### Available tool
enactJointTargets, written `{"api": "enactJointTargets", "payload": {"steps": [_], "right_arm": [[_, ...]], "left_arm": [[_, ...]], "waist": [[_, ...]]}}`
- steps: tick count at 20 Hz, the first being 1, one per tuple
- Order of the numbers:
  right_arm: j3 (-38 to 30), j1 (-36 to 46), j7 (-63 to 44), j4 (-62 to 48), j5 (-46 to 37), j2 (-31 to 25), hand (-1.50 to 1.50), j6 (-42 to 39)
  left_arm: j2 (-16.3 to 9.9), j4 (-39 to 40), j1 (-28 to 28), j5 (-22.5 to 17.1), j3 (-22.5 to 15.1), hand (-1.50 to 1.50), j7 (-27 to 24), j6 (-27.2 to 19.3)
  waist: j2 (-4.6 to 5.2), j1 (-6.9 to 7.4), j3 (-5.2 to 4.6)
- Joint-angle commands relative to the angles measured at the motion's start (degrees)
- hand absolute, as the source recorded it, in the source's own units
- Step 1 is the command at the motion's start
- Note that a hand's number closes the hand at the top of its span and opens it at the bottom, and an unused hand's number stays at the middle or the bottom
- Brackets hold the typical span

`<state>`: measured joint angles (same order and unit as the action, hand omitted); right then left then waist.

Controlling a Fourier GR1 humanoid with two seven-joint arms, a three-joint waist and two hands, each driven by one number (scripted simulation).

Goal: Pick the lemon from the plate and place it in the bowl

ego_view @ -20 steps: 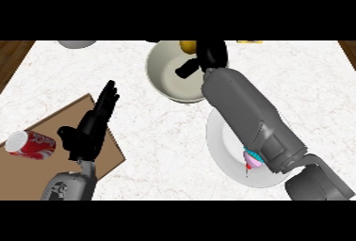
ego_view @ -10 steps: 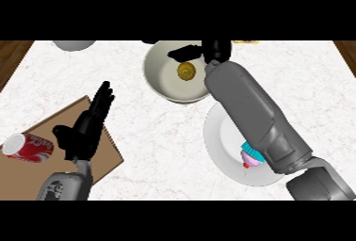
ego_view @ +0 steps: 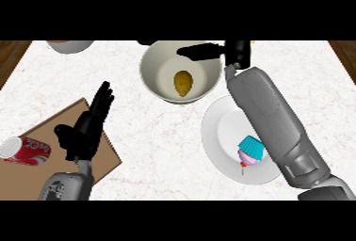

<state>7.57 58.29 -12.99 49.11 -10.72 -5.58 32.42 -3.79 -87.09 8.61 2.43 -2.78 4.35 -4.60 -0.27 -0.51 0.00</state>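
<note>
White speckled worktop (ego_view: 160, 141) fills the view, with dark wood showing at its far corners. Right hand (ego_view: 215, 51) is out over the far rim of the bowl (ego_view: 154, 70), fingers stretched sideways across the opening, holding nothing. Just below those fingers, down inside the cream bowl, sits the lemon (ego_view: 183, 82), resting on the bowl's bottom and apart from the hand. Back along the grey right forearm, toward the robot, lies the white plate (ego_view: 219, 136), the forearm crossing over its right side. On that plate, tucked against the forearm, there's a cupcake (ego_view: 249, 151) with a teal wrapper and pink top, tipped on its side. Plate and bowl sit just beside each other, nearly touching. Over on the other side, the left hand (ego_view: 87, 127) is open, fingers straight and pointing away, hovering over a brown cutting board (ego_view: 52, 129). Left of that hand, a red soda can (ego_view: 24, 149) lies on its side at the board's edge. Far beyond, another bowl (ego_view: 69, 45) peeks in at the top edge.
</note>
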Motion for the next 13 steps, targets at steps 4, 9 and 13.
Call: {"api": "enactJointTargets", "payload": {"steps": [4,9,13], "right_arm": [[0.0,-14.2,-0.8,19.4,4.2,-3.5,-1.50,-8.2],[1.8,-23.2,-1.1,28.7,3.7,-4.3,-1.50,-11.3],[-2.3,-24.2,0.5,28.9,4.2,-5.5,-1.50,-14.6]], "left_arm": [[-0.9,-2.2,-1.6,-1.3,1.1,0.00,0.9,1.5],[-0.6,-5.7,0.1,0.4,0.1,0.00,5.9,-0.1],[-0.1,-4.3,-2.7,0.3,0.3,0.00,0.9,1.2]], "waist": [[-0.06,-0.23,0.00],[0.09,0.26,0.01],[0.22,0.61,-0.01]]}}
